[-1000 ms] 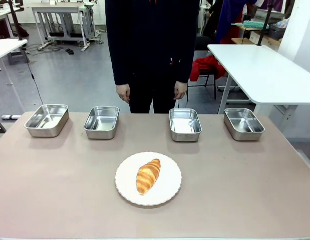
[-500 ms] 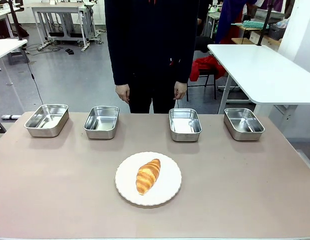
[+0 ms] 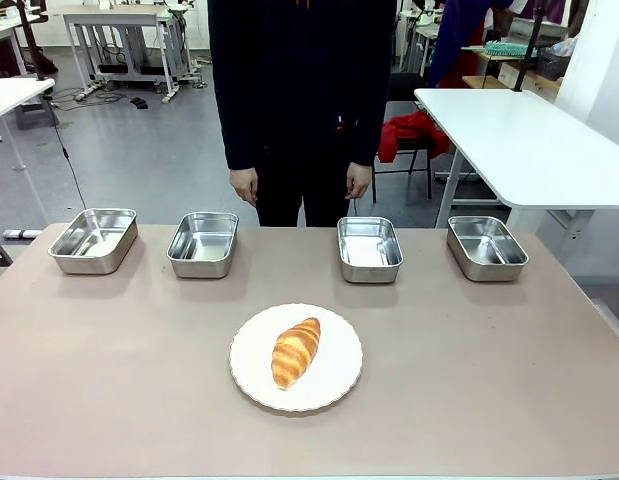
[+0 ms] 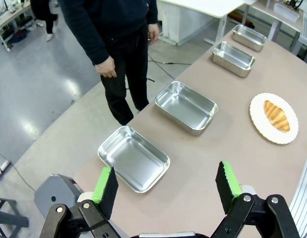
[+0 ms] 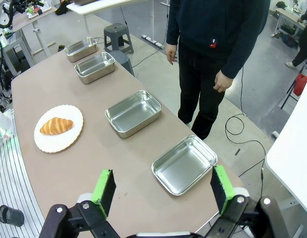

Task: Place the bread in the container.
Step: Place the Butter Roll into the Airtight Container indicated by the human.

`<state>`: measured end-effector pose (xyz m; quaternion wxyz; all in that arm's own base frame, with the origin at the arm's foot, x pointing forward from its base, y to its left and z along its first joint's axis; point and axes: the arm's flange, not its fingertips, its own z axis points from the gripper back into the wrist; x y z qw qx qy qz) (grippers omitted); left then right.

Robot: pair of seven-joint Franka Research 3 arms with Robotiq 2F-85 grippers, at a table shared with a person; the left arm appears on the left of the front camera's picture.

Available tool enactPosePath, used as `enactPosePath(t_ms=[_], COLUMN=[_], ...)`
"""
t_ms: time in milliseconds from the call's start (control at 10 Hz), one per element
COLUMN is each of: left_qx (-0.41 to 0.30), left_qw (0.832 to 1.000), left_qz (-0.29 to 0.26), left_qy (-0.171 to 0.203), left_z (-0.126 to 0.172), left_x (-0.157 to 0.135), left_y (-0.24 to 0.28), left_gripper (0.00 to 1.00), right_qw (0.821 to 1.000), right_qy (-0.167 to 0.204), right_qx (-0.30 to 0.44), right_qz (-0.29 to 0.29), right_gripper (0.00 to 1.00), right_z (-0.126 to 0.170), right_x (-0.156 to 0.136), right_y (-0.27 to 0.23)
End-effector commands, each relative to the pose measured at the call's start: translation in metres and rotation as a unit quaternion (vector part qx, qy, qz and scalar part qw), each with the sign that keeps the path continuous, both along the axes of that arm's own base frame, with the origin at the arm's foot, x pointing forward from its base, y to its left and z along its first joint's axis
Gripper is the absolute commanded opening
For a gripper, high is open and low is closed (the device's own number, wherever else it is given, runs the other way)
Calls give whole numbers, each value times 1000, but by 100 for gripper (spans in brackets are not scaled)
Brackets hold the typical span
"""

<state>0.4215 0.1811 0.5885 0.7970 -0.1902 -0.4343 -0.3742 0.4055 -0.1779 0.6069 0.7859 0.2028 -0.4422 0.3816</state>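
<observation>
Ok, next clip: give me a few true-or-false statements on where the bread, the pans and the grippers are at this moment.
1. The bread lies on the white plate. True.
2. Four steel pans stand in a row at the far side of the table. True.
3. One pan already holds the bread. False: all four are empty.
4. The left gripper is shut on the bread. False: its jaws are open and hold nothing.
5. The person's hands rest on the table. False: they hang at the person's sides, off it.

The containers (image 3: 370, 247) were shiny, mirror-bright metal; the bread (image 3: 296, 352) had a glossy, ridged crust; the plate (image 3: 334, 375) looked smooth and glazed; the surface (image 3: 489, 380) was matt.
</observation>
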Motion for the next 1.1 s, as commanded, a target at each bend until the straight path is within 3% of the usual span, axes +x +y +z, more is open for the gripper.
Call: enactPosePath(t_ms=[0, 1000], left_qx=[1, 1], left_qw=[1000, 1000], left_qz=[-4, -4], left_qy=[-7, -7], left_z=[1, 1], left_x=[-1, -1], left_y=[0, 0], left_gripper=[100, 100], right_qw=[1000, 1000], right_qy=[-7, -7], right_qx=[3, 3], right_qz=[2, 2], right_gripper=[100, 100], right_z=[1, 1], right_x=[-1, -1], right_y=[2, 2])
